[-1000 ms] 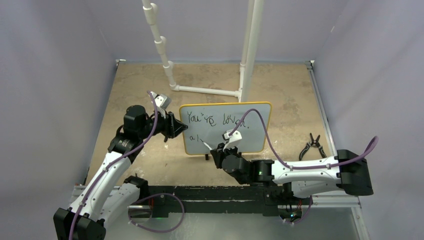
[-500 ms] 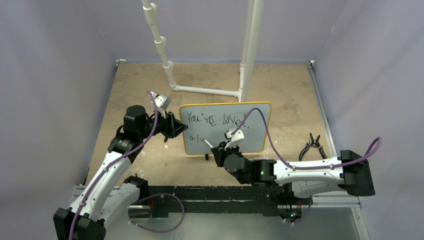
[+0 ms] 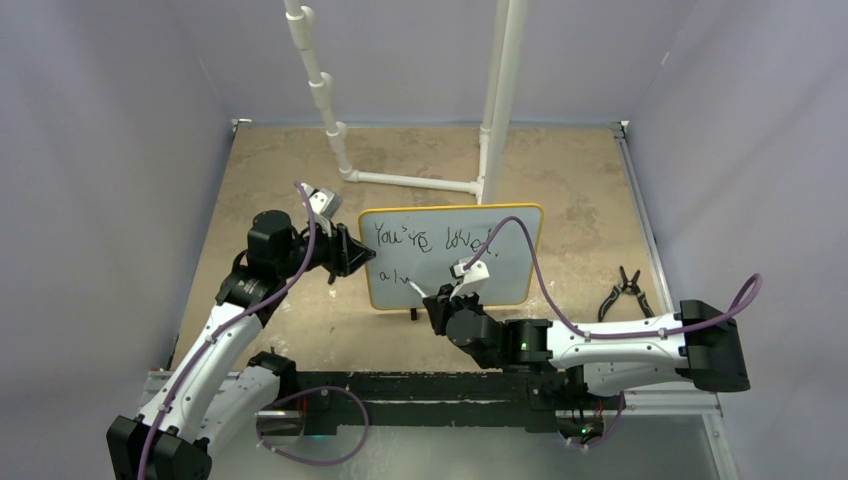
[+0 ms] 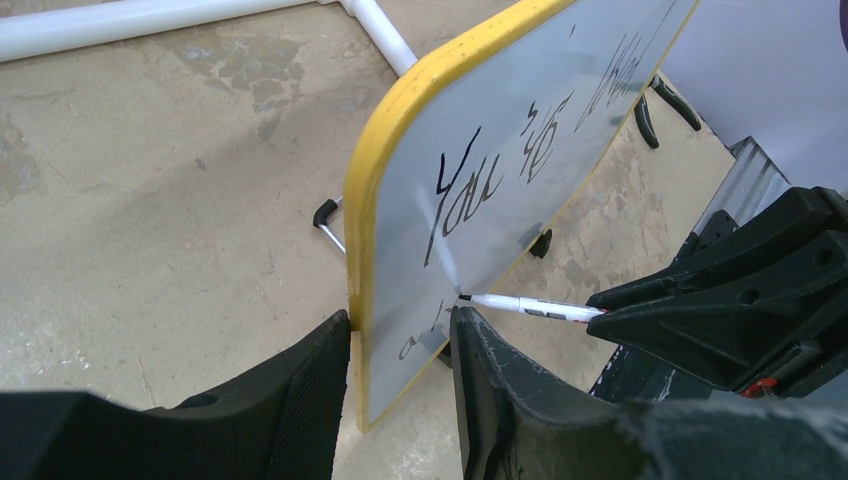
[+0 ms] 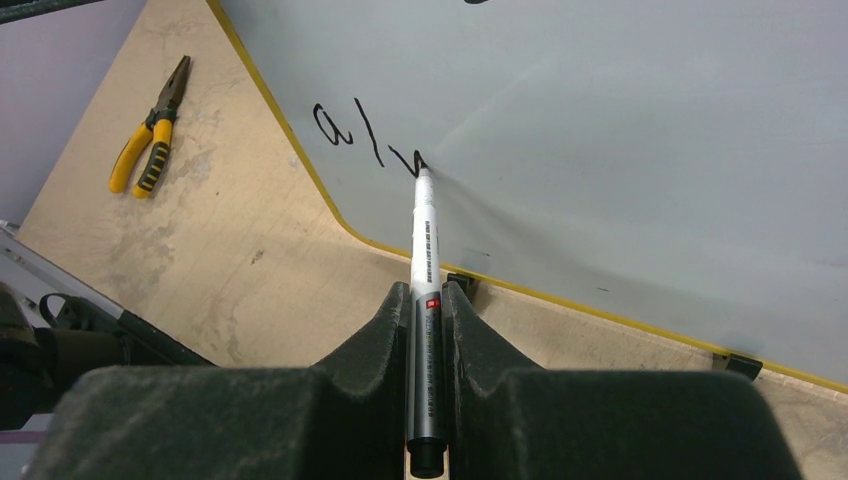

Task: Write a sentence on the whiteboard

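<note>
Whiteboard [image 3: 510,270] stands upright mid-table, its long axis running 9 to 3 o'clock and its written face toward 6 o'clock. At its 9 o'clock edge the left gripper [image 3: 352,255] is clamped on the frame. At 6 o'clock the right gripper [image 5: 427,292] pinches a marker [image 5: 423,230], tip touching the sentence [image 5: 365,135].

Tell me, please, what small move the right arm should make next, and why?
Probably draw the marker tip a short stroke onward across the whiteboard: the right claw grips it, its tip rests just after "al", and the left claw steadies the board's edge.
</note>
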`<action>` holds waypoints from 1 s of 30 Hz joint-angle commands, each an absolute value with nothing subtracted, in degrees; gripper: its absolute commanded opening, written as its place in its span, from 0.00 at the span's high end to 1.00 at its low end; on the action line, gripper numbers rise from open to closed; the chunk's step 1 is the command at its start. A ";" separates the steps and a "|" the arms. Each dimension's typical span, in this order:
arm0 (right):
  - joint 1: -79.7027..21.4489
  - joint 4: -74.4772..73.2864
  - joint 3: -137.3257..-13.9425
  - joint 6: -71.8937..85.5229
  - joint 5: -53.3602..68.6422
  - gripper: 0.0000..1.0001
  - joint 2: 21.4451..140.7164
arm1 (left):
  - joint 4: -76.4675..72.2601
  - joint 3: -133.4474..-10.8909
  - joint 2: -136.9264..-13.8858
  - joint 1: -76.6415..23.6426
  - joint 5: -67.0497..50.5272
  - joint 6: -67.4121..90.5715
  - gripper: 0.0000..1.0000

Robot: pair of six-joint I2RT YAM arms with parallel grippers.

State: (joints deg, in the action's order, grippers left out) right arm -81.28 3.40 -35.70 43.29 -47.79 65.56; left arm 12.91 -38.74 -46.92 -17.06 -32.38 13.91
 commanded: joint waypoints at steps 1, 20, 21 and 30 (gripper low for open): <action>-80.95 1.79 -37.41 44.10 -50.64 1.00 65.57 | 11.36 -39.11 -46.31 -17.58 -32.87 13.26 0.60; -80.99 2.88 -38.96 40.66 -53.74 1.00 63.79 | 11.44 -39.12 -46.32 -17.58 -32.78 13.19 0.60; -80.99 2.77 -38.94 40.75 -53.74 1.00 63.85 | 11.43 -39.13 -46.34 -17.58 -32.73 13.18 0.60; -81.24 12.07 -33.86 33.92 -46.57 1.00 57.47 | 11.43 -39.11 -46.24 -17.58 -32.77 13.19 0.60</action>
